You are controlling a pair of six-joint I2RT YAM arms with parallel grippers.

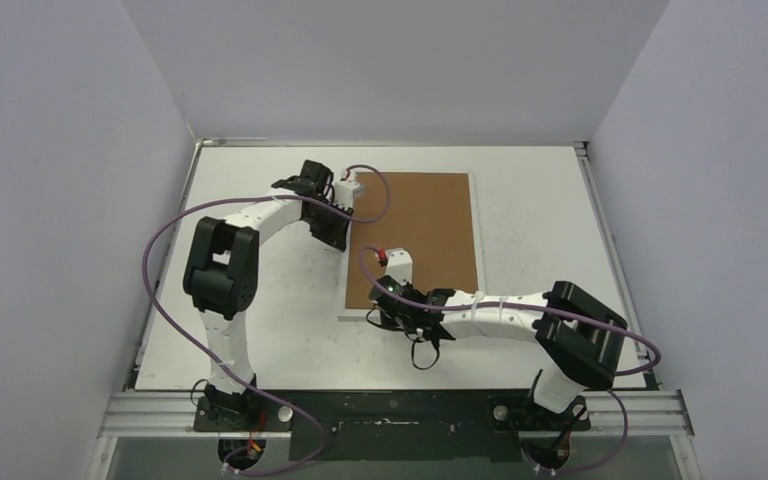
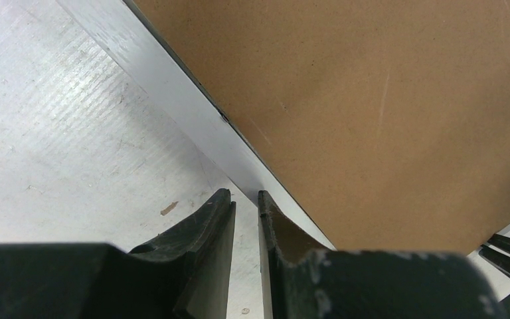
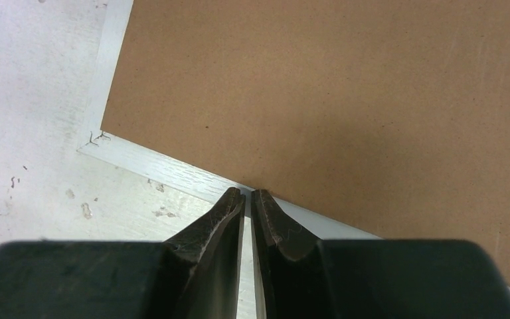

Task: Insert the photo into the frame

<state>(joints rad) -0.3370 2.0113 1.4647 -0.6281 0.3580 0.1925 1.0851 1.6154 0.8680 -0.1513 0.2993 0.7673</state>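
Right gripper [image 3: 248,193]: closed, empty, tips over frame [image 3: 166,169] rim;
Left gripper [image 2: 246,194]: narrow gap, empty, at left rim;
Frame: flat, backing board [image 3: 339,100] on top; photo unseen;
Handling: likely press board down evenly.

The board [image 1: 415,235] is plain matte brown, with a few faint pale scratches. The frame [image 3: 172,171] is white, lightly grained. The table [image 1: 260,330] is white too, finely ribbed and flecked with small grey scuffs and one brown mark. The left arm [image 1: 222,265] and right arm [image 1: 505,308] are white with black joints, and their cables [image 1: 155,250] are purple. The left gripper [image 2: 244,194] and right gripper [image 3: 247,193] are black, worn pale at the edges. The walls [image 1: 60,200] are pale grey.
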